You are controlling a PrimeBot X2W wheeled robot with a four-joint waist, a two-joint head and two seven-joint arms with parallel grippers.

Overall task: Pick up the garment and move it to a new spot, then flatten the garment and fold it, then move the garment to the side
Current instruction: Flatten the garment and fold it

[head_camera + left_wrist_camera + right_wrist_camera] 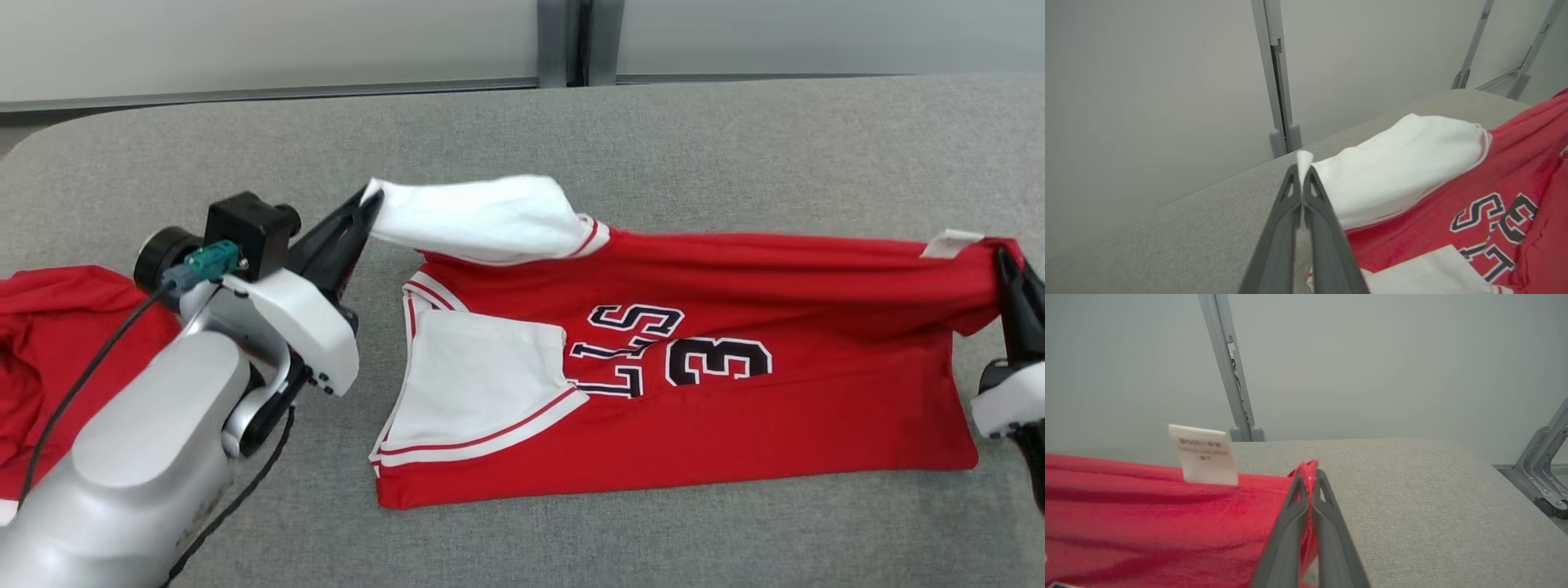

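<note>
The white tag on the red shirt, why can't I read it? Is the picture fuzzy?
Right wrist view: the tag sits close and out of focus, so its print smears, and the red shirt under it looks soft; head view: it is too small to read, though the shirt's number looks sharp; left wrist view: even light, no glare.

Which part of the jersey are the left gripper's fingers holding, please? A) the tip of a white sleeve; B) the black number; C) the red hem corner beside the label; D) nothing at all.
A: the left gripper is shut on the tip of the white sleeve of the jersey, while the red hem corner sits in the right gripper.
</note>
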